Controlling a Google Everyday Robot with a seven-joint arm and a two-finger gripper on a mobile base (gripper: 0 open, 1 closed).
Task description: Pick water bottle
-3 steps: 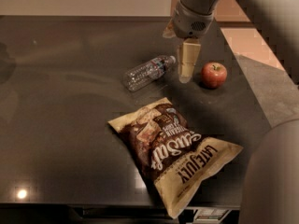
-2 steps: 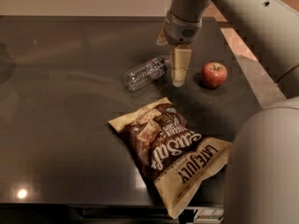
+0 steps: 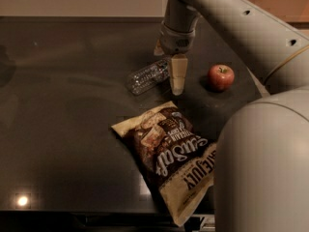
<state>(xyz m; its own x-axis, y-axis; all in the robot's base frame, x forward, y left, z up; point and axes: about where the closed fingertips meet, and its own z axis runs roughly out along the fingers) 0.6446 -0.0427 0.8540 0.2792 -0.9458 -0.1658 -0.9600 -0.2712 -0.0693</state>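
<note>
The water bottle (image 3: 146, 76) is a small clear ribbed plastic bottle lying on its side on the dark table (image 3: 67, 129), near the middle back. My gripper (image 3: 168, 69) comes down from above at the bottle's right end. It is open: the near beige finger (image 3: 177, 75) stands just right of the bottle, and part of the far finger (image 3: 158, 49) shows behind it. The bottle's right end sits between them and is partly hidden. Nothing is gripped.
A red apple (image 3: 221, 77) sits to the right of the gripper. A brown and cream chip bag (image 3: 169, 153) lies flat in front of the bottle, towards the table's near edge. My arm's large grey body (image 3: 265, 168) fills the lower right.
My gripper has moved left, from beside the apple to the bottle's right end. The bottle, apple and chip bag have not moved.
</note>
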